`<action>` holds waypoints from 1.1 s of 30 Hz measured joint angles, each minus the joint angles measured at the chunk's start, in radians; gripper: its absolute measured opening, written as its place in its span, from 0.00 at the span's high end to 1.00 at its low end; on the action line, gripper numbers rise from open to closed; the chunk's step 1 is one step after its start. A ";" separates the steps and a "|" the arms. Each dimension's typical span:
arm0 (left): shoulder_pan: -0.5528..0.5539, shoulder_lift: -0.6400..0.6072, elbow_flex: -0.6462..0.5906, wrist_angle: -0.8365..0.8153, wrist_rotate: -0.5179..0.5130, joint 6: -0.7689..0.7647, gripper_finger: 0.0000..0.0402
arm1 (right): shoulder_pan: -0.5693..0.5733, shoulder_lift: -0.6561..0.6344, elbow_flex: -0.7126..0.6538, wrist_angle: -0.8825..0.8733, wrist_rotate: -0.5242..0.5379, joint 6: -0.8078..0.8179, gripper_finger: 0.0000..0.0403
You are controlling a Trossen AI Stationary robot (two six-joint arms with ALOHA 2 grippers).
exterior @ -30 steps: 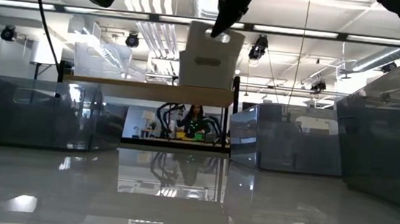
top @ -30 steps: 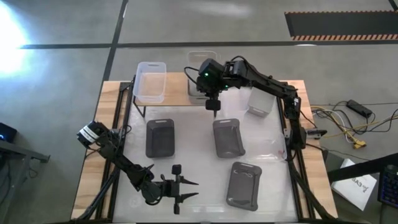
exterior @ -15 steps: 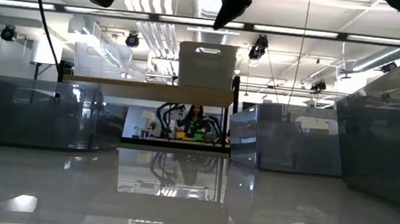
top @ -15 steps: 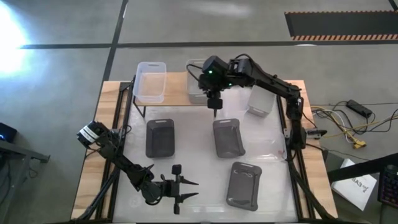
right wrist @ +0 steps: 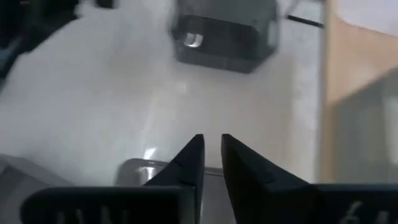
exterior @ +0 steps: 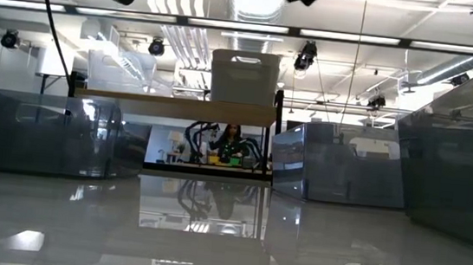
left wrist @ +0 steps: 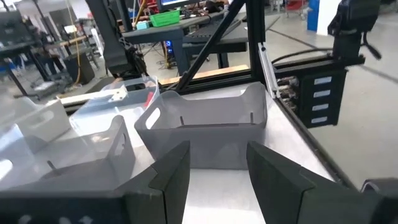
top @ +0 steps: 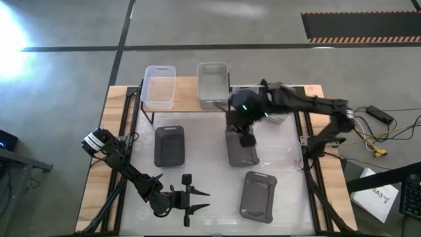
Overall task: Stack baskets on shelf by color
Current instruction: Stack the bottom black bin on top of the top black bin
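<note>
On the wooden shelf (top: 187,99) at the table's far edge stand a clear basket (top: 160,85) on the left and a light grey basket (top: 213,84) on the right, both on their bottoms. Three dark grey baskets (top: 169,145), (top: 241,155), (top: 257,194) stand on the white table. My right gripper (top: 247,138) hovers over the middle one, with only a narrow gap between its fingers (right wrist: 211,146) and nothing in it. My left gripper (top: 195,201) waits open near the front edge, pointing at the near-right dark basket (left wrist: 205,134).
Another light basket (top: 279,117) stands at the table's far right, partly under my right arm. The table's black frame rails run along both sides. Free tabletop lies between the dark baskets and the shelf. Cables lie on the floor to the right.
My right gripper has set the light grey basket, tilted and lifted a second ago, upright on the shelf's right part and let go. It has then swung toward the table's near edge and tipped downward, ending over the middle dark grey basket.
</note>
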 joint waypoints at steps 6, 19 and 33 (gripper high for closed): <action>0.017 0.000 0.000 0.000 -0.029 0.052 0.64 | 0.089 -0.270 -0.465 0.335 0.003 0.143 0.96; 0.180 0.000 0.000 0.099 -0.004 0.052 0.64 | 0.637 -0.541 -1.070 0.764 0.626 0.458 0.98; 0.286 0.044 0.110 0.122 0.248 0.061 0.64 | 1.181 -0.414 -1.033 0.700 1.211 0.910 0.98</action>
